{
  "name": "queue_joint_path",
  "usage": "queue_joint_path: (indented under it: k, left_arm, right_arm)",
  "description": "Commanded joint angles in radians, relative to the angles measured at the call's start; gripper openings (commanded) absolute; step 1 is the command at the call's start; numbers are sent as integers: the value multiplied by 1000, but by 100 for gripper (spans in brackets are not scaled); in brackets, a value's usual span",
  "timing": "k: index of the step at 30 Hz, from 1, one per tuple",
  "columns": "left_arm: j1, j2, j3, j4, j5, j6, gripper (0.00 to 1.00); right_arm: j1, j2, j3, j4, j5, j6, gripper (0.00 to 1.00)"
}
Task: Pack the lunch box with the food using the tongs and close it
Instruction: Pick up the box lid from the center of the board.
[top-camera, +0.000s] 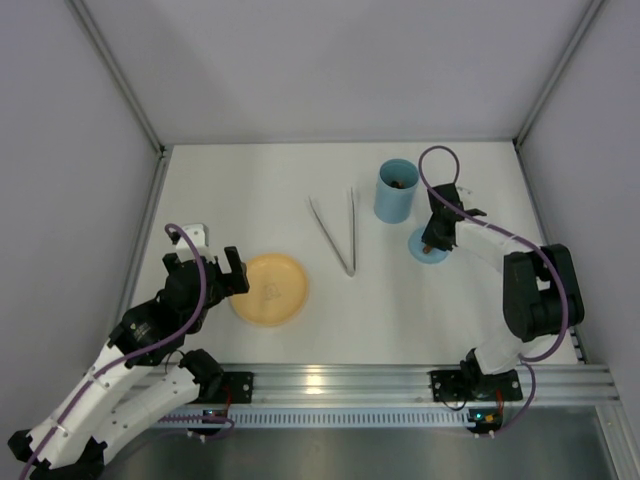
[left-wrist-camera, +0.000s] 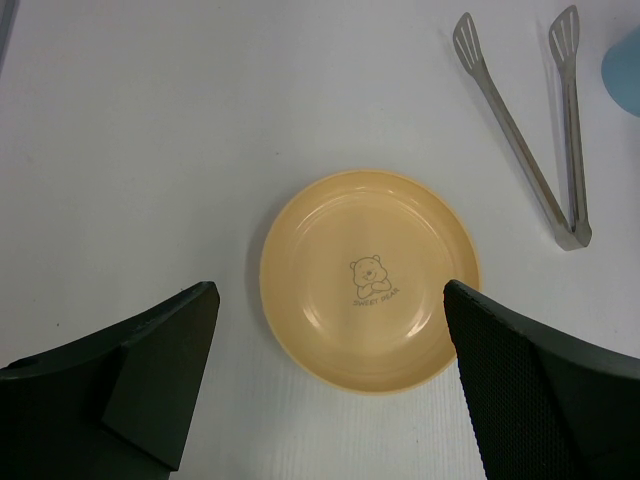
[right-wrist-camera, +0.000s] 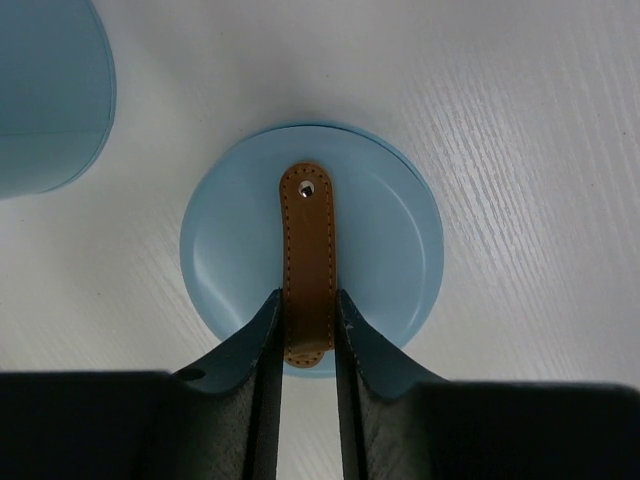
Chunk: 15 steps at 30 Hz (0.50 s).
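The right gripper (right-wrist-camera: 308, 300) is closed on the brown handle (right-wrist-camera: 308, 230) of the lid (right-wrist-camera: 380, 240). The fingers press the strap from both sides, and its long axis runs straight away from the wrist. The lid lies flat on the table (top-camera: 480, 300). The lunch box (top-camera: 394, 200) stands upright just beside it, farther from the robot and a little to the left, with its mouth open. Something brown, probably food (top-camera: 398, 183), shows inside. So the lid must go up and then over to that side, and nothing stands between them. The tongs (top-camera: 340, 235) lie on the table left of the box, out of this path. The left gripper (left-wrist-camera: 328, 290) hangs with fingers wide apart above the plate (left-wrist-camera: 300, 220), holding nothing and well apart from the box.
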Motion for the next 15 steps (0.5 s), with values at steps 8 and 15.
queue_joint_path:
  k: [8, 15]
  left_arm:
    - [-2, 3, 0, 40, -16, -2, 99]
    - [-4, 1, 0, 41, -14, -2, 99]
  right_arm:
    - [-27, -177, 44, -53, 80, -40, 0]
    - [-29, -314, 172, -208, 97, -92, 0]
